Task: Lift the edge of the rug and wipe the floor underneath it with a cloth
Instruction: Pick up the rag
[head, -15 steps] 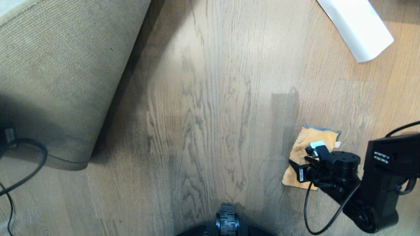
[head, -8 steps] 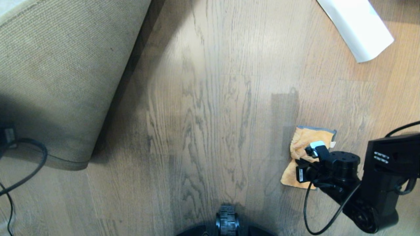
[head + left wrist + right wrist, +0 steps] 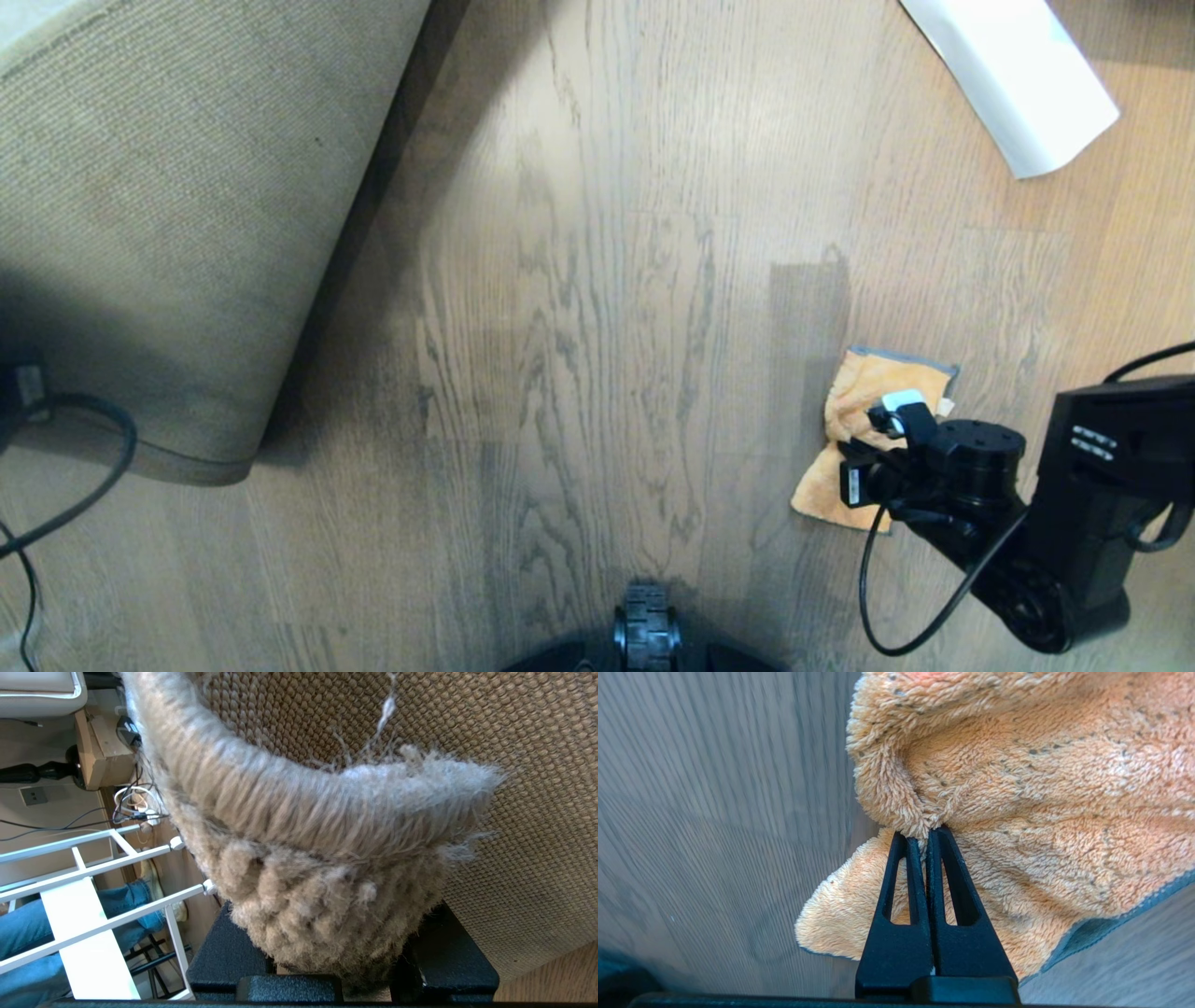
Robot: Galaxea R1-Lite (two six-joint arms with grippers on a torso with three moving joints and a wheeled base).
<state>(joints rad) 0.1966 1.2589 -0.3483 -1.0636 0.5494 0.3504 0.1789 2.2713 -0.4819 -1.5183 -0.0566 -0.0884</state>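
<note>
Right wrist view shows you the cloth (image 3: pixel 1017 812) on the floor (image 3: pixel 714 812), a small tuft pinched in the closed right gripper (image 3: pixel 927 835); so thin a bite may slip while wiping. Your left gripper (image 3: pixel 336 970) clamps the lifted rug (image 3: pixel 303 826), which could sag.

The head view is unevenly lit, brightest in a pale sheen down the middle of the floor (image 3: pixel 597 187). A dark shadow runs along the raised edge of the rug (image 3: pixel 168 233) and pools at the floor's left edge. A faint rectangular shadow lies just beside the cloth (image 3: pixel 864 411). The white paper (image 3: pixel 1018 79) at the far right corner is nearly washed out. In the right wrist view the floorboards are smeared with motion blur while the cloth's pile stays sharp. The left wrist view shows crisp rug fibres; the background is softer.
</note>
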